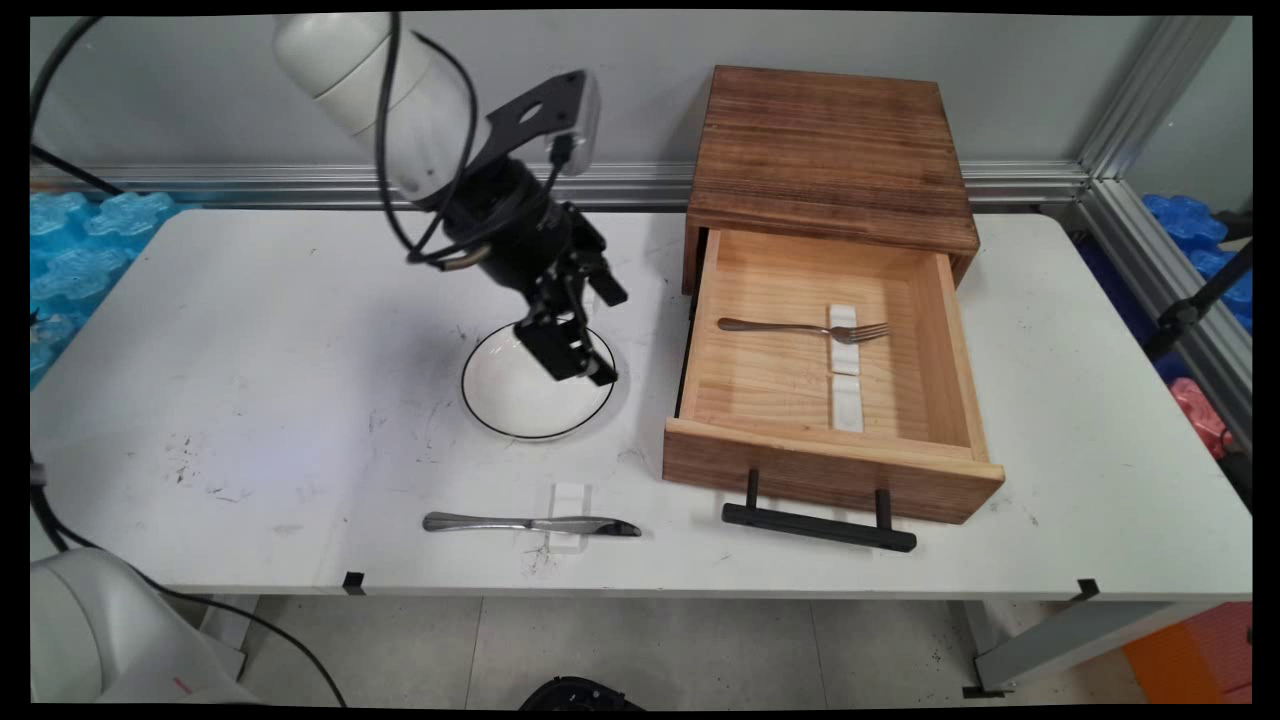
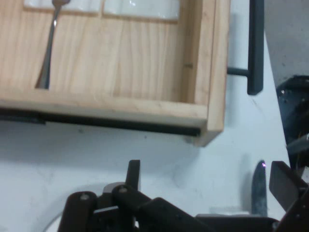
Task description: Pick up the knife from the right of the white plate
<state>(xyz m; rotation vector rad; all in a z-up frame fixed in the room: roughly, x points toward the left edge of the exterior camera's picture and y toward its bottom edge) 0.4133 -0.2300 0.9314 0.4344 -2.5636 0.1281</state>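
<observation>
One pincer [image 1: 585, 365] hangs over the bowl [image 1: 530, 395], spread and holding nothing. Knife [image 1: 530, 524] lies lengthwise along the desk's [image 1: 250, 400] near edge; fork [image 1: 800, 327] rests in the open drawer [image 1: 830, 470].

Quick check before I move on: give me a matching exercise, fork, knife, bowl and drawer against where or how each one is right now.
Things:
1. fork
2. knife
3. bowl
4. drawer

Places or states:
A. pulled open, black handle toward the table's near edge
B. on the table under the gripper
C. lying inside the drawer across a white strip
D. on the table near its front edge, on a small white rest

Pairs: 1-C, 2-D, 3-B, 4-A
</observation>
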